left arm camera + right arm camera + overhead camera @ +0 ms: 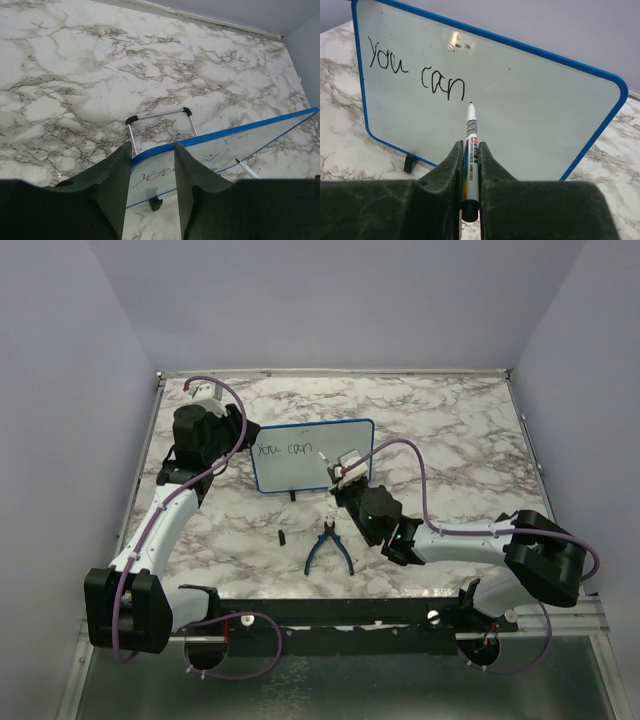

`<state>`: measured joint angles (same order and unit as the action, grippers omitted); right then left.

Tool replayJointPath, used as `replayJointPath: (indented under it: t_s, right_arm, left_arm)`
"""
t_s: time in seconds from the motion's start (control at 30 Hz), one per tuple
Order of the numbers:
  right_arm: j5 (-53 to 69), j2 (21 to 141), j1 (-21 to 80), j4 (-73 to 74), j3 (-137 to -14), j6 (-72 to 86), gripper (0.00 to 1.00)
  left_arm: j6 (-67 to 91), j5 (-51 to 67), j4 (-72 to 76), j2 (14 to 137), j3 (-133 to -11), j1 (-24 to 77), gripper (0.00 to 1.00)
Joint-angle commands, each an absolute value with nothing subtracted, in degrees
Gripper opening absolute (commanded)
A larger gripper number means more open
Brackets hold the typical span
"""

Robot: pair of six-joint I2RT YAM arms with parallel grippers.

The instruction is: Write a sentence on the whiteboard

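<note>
Whiteboard point(310, 455): upright at mid-worktop point(450, 440); its sentence point(415, 70) so far reads "you can".
Left tool point(153, 150): straddles the board's left end; whether it grips, cannot tell.
Right tool point(470, 147): clenched on marker point(471, 130), tip just right of "can".
Pliers point(328, 548): in front of the board.

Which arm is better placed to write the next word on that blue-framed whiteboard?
The right arm. Its fingers clamp a black-tipped white marker pen whose tip is right by the handwritten "you can" on the blue-framed white board. The left arm's fingers hold no pen; they only straddle the board's end.
</note>
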<state>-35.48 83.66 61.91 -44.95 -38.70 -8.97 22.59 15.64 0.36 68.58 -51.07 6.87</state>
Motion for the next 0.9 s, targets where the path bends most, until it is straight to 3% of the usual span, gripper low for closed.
replayJointPath:
  t_s: [0.0,0.87]
  right_arm:
    - [-35.57,84.98,62.01,-46.52,-40.42,-8.52,0.01]
    - [-41.14,88.60,62.01,-45.07,-42.40,-8.29,0.01]
  left_arm:
    - [22.01,16.83,-0.62,68.03,-50.01,7.04,0.40]
    - [22.02,16.98,-0.62,67.36,-49.92,7.11,0.40]
